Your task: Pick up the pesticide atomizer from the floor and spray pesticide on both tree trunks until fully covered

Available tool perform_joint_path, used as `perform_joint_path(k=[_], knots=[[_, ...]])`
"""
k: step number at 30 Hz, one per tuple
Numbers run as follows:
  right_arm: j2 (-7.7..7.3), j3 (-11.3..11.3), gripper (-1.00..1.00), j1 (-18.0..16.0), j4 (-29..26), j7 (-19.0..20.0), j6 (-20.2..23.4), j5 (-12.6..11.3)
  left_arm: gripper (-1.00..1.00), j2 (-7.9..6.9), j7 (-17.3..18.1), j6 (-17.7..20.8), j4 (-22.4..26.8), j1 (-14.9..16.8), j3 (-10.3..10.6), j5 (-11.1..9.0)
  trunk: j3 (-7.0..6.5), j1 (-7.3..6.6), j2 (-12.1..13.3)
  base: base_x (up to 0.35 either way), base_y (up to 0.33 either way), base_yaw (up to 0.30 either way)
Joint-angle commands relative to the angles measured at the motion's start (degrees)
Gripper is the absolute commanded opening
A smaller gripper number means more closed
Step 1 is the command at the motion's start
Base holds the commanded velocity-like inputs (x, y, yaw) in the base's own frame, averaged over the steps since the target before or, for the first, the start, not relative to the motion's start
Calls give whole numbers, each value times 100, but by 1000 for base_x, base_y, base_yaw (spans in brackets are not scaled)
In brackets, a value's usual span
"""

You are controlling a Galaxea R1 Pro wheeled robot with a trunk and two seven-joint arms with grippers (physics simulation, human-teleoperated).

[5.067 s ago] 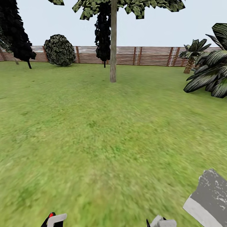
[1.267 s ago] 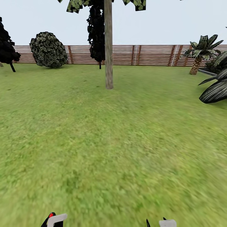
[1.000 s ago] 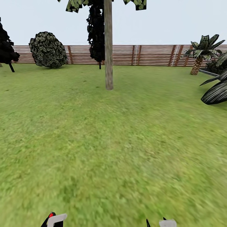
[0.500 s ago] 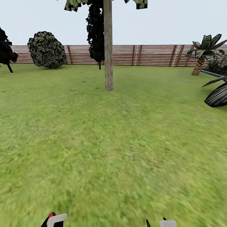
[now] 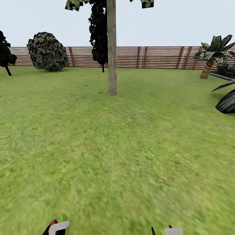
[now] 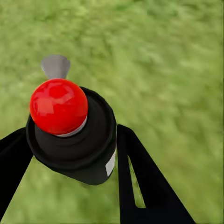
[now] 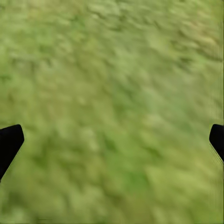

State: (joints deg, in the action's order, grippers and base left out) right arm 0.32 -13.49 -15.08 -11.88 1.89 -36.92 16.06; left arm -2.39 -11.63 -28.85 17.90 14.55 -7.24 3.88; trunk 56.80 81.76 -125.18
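In the left wrist view the pesticide atomizer (image 6: pixel 88 149), a dark bottle with a round red top, sits between the black fingers of my left gripper (image 6: pixel 70 144), which is shut on it. In the head view that gripper (image 5: pixel 55 227) shows at the bottom edge with a speck of red. One tree trunk (image 5: pixel 112 49), slim and grey-tan, rises from the garden lawn (image 5: pixel 117 147) straight ahead, several metres off. My right gripper (image 7: pixel 112 140) is open over bare grass, its fingertips wide apart; it also shows low in the head view (image 5: pixel 166 231).
A brown slat fence (image 5: pixel 156 57) closes the far side. A round bush (image 5: pixel 47 51) stands back left, with a dark conifer (image 5: pixel 99 36) behind the trunk. A short palm (image 5: pixel 212 54) and dark fronds (image 5: pixel 227 101) are at the right. Open grass lies between me and the trunk.
The whole view has advanced over the lawn: the trunk looks nearer, and the grey stepping stone at lower right has left the picture. Both grippers keep their places.
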Motion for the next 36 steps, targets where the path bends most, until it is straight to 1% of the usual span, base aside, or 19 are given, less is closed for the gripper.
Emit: perform_joint_path(k=[1, 36], knots=[[3, -49, 100, -3, 1, 17, -17, 37, -100, 1, -25, -16, -4, 4, -14, 42, 5, 3, -2, 338, 0, 0], [3, -49, 100, -4, 1, 13, -17, 37, -100, 1, -25, -16, -6, 4, -14, 42, 5, 3, -2, 338, 0, 0]])
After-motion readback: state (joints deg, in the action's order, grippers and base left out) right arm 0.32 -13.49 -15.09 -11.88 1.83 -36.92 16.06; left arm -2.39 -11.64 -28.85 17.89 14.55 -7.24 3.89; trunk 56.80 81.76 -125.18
